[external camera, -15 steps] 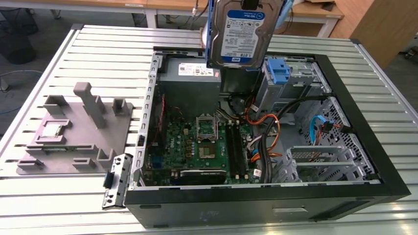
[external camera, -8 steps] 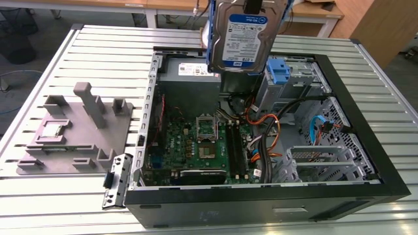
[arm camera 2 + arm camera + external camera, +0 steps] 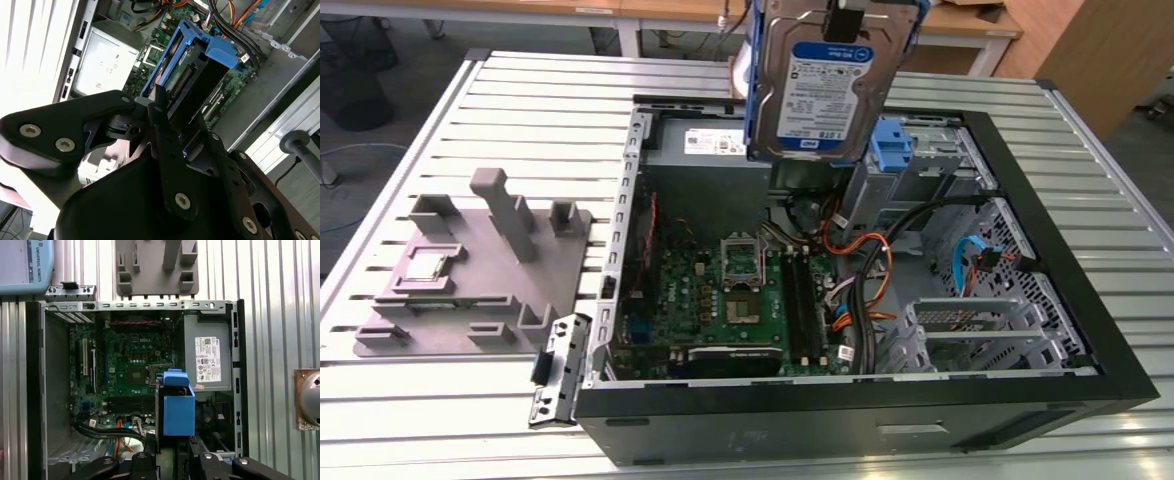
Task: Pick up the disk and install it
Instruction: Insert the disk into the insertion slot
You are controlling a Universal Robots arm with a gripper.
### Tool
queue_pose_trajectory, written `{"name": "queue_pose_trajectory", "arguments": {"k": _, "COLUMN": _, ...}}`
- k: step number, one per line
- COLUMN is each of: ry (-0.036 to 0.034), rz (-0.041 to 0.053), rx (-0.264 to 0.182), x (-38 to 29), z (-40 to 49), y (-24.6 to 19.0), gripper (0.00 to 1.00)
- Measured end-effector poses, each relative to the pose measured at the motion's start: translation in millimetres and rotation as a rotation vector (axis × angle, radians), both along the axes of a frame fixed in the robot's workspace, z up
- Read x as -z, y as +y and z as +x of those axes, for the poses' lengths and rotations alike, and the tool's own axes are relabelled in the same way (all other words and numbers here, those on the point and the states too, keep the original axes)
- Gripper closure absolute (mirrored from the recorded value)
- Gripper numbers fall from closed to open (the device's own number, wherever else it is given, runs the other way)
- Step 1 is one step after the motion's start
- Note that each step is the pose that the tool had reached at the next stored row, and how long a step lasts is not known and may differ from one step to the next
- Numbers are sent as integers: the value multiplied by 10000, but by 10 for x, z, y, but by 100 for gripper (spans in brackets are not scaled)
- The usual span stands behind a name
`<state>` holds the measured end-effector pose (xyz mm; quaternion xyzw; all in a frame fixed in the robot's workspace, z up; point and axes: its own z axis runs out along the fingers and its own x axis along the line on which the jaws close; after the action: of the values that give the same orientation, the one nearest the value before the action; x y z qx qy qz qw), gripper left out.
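The disk point(image 3: 817, 85) hangs upright above the far side of the open computer case point(image 3: 854, 410). Its silver face with the white-and-blue label is turned to the exterior view, and its blue carrier frame runs along the edges. My gripper point(image 3: 851, 18) grips it from above, partly cut off by the picture's edge. In the second wrist view my gripper point(image 3: 180, 114) is shut on the disk point(image 3: 200, 60), with the black fingers point(image 3: 162, 130) clamping the blue frame from both sides. In the first wrist view the disk point(image 3: 178, 412) sits between the jaws of the gripper point(image 3: 171, 446), above the case interior.
The case holds a green motherboard point(image 3: 734, 300), a grey power-supply box with a white sticker point(image 3: 207, 360), orange and black cables point(image 3: 881, 255) and a blue latch point(image 3: 891, 148) at the drive bay. A grey fixture block point(image 3: 474, 265) lies on the slatted metal table point(image 3: 520, 100), on the exterior view's left.
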<state>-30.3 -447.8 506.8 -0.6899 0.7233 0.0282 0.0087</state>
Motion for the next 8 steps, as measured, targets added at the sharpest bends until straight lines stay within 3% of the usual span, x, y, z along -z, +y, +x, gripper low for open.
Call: {"name": "queue_pose_trajectory", "arguments": {"k": 8, "ry": 0, "rz": 1, "rx": 2, "x": 5, "z": 9, "y": -172, "gripper": 65}}
